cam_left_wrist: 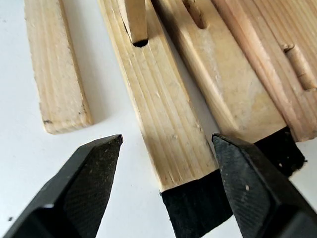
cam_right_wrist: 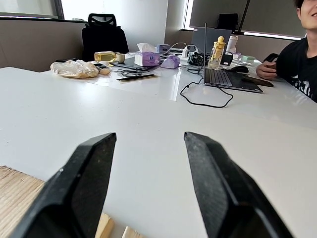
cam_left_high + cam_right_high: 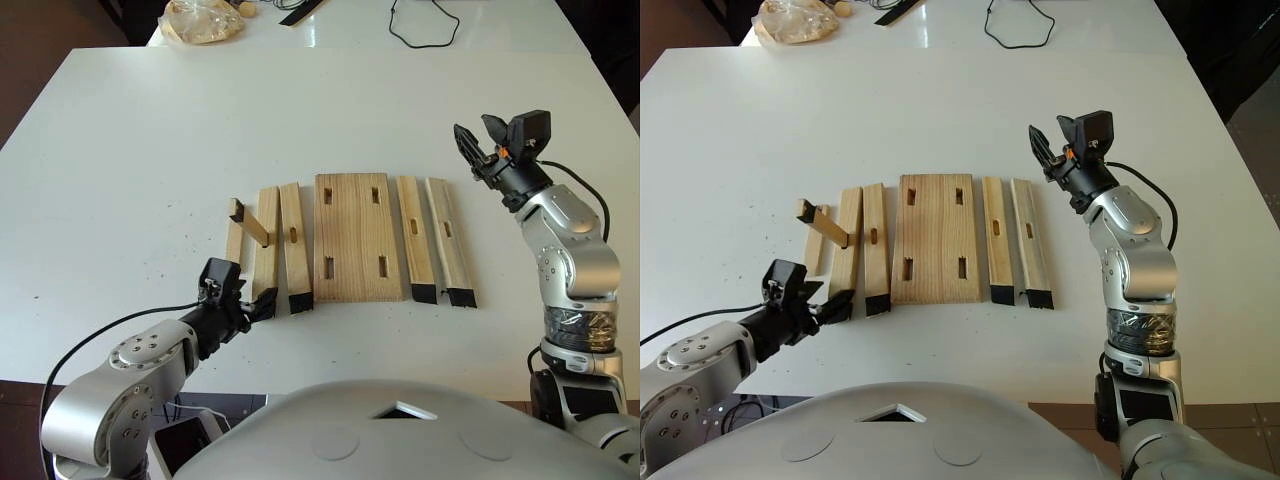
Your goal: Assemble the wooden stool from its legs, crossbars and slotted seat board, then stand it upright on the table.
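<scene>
Parts of the stool lie flat in a row on the white bench (image 3: 150, 130), none yet joined to the seat.

At the far left lies a short pale wooden crossbar (image 3: 232, 250). Just beside it is a pale wooden leg with a black-tipped foot (image 3: 266, 262), and a second short crossbar (image 3: 252, 224) stands tilted out of its slot. The left gripper (image 1: 167, 144) sits low at that leg's black end, its jaws spread wide to either side of the foot and not touching it.

Next come a second black-footed leg (image 3: 293, 250), the slotted rectangular wooden seat board (image 3: 352, 235) with four mortises, and two more black-footed legs (image 3: 415, 240). The right gripper (image 2: 150, 135) hangs above the bench past the far right end of the row, with its jaws wide and empty.

The pieces look like light, stiff, dry softwood with smooth faces. A leg should lift easily but could swing if it is held only at one end. A pinch across its narrow width nearer mid-length would likely balance better. The plugged-in crossbar may sit loose and drop out if the leg is tipped.

How deep that crossbar goes in its slot cannot be told. Nor can it be told whether the black tips are paint or rubber, or whether other crossbars lie hidden.
</scene>
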Controlling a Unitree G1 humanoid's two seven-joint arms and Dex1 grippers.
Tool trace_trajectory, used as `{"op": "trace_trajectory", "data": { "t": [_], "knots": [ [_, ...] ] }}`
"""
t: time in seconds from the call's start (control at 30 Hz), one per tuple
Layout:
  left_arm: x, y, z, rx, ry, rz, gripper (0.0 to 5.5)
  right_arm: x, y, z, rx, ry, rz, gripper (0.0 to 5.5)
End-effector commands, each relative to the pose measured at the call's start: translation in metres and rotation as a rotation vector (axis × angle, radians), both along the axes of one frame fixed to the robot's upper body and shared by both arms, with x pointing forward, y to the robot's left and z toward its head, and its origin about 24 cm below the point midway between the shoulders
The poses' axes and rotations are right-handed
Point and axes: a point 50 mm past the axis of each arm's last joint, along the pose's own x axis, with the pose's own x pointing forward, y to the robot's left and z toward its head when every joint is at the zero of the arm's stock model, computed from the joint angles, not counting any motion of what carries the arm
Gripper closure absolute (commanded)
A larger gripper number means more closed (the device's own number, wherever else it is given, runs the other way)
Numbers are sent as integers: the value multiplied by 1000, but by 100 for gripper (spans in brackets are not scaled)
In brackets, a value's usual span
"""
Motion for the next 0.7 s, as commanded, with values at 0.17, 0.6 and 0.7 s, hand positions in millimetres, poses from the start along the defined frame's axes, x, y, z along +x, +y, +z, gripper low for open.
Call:
{"op": "trace_trajectory", "data": {
  "t": [0.17, 0.6, 0.7],
  "knots": [
    [1, 26, -18, 104, 49, 25, 214, -3, 1, -3, 0, 13, -2, 297],
    [15, 45, -41, 138, 14, 46, 347, 1, 8, -6, 3, 18, 31, 297],
    [16, 44, -43, 118, -4, 58, 347, 2, 7, -6, 1, 19, 33, 297]
  ]
}}
